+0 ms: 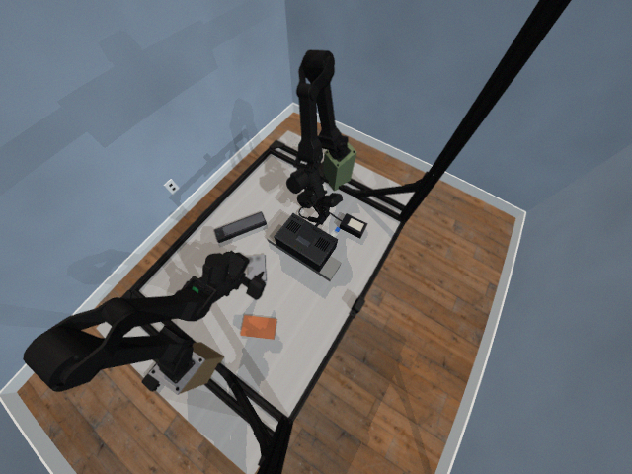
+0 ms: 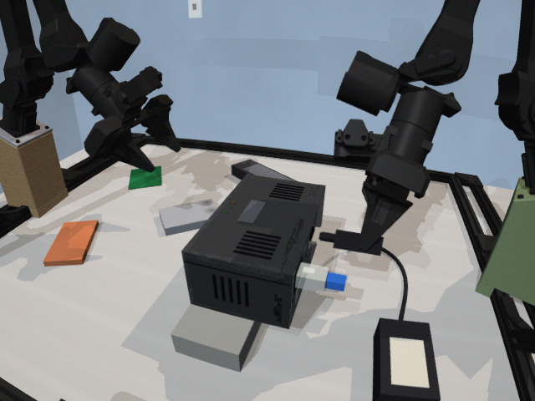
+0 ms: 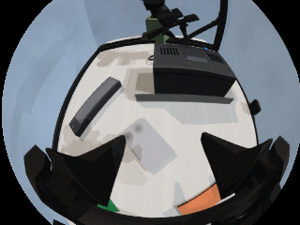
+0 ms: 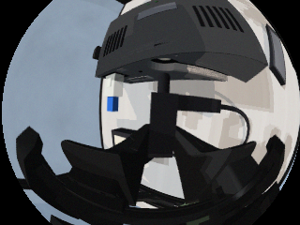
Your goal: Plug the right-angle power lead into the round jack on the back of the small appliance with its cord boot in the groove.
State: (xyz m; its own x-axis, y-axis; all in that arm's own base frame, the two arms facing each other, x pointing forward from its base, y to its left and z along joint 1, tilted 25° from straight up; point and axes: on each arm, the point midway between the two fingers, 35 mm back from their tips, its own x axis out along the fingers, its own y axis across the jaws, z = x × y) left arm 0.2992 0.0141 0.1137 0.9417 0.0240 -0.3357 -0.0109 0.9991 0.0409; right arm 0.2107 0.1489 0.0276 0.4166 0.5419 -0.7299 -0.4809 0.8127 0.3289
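Power lead held at the appliance's back, its barrel outside the jack

The small appliance (image 1: 306, 239) (image 2: 255, 241) (image 3: 194, 75) (image 4: 187, 39) sits on a flat grey block (image 1: 330, 269) (image 2: 216, 330) (image 3: 185, 98). A clear connector (image 2: 313, 276) (image 4: 114, 84) with a blue end (image 1: 337, 229) (image 2: 336, 281) (image 3: 206, 48) (image 4: 112, 103) stands at its back. The right-angle power lead (image 2: 356, 241) (image 4: 163, 108) is just behind the appliance, beside that connector, its barrel pointing toward the back face with a gap visible in the exterior view.

The lead is matte black: a narrow round barrel, a blocky body, and a boot turned off sideways in the wrist view. From the boot the thin cord (image 2: 405, 280) (image 4: 248, 122) bends in a loose curve. In the exterior view it reaches the power brick (image 1: 353, 225) (image 2: 380, 367) (image 4: 120, 137), a black box with a cream label.

The right gripper (image 1: 321, 216) (image 2: 370, 246) (image 4: 160, 128) has its fingers closed on the lead's body. The left gripper (image 1: 257, 269) (image 2: 165, 159) (image 3: 164, 139) is spread wide with nothing between its fingers, hanging away from the appliance. Near it lie an orange slab (image 1: 259, 327) (image 2: 71, 242) (image 3: 202, 199) and a pale grey box (image 1: 259, 265) (image 2: 183, 215) (image 3: 150, 145).
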